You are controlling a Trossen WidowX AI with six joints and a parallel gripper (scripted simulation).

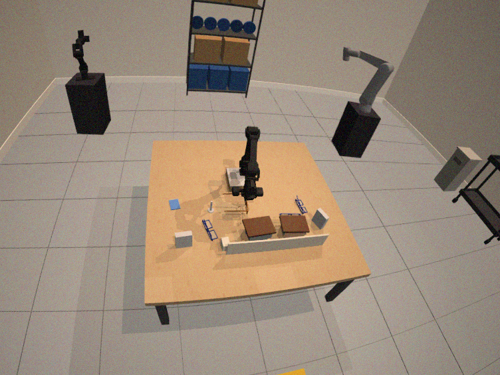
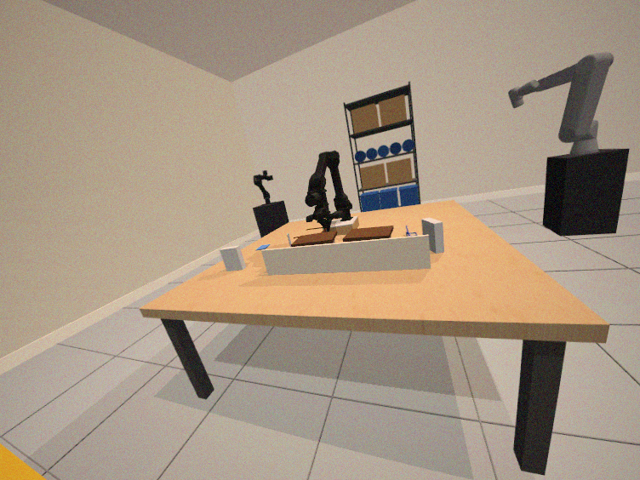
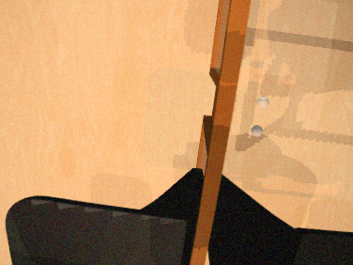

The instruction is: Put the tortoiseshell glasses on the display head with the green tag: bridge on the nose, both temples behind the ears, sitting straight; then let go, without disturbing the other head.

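Observation:
My gripper (image 1: 247, 200) (image 2: 325, 225) (image 3: 203, 179) is shut on the tortoiseshell glasses (image 1: 235, 207) (image 3: 226, 113), an orange-brown frame. It holds them a little above the table (image 1: 185, 274), just behind the two display heads. In the wrist view the frame runs up from between my fingers, with two pale nose pads (image 3: 259, 116) to its right. The heads show as two brown-topped blocks, left (image 1: 258, 225) (image 2: 314, 237) and right (image 1: 294, 223) (image 2: 368, 232), standing behind a low white wall (image 1: 278, 243) (image 2: 351, 255). I cannot see a green tag in any view.
Blue glasses lie at the left (image 1: 209, 229) and right (image 1: 300, 204), and a third pair (image 1: 287, 214) lies by the right head. White blocks (image 1: 183, 239) (image 1: 320, 217), a blue card (image 1: 174, 204) and a small post (image 1: 211, 207) stand around.

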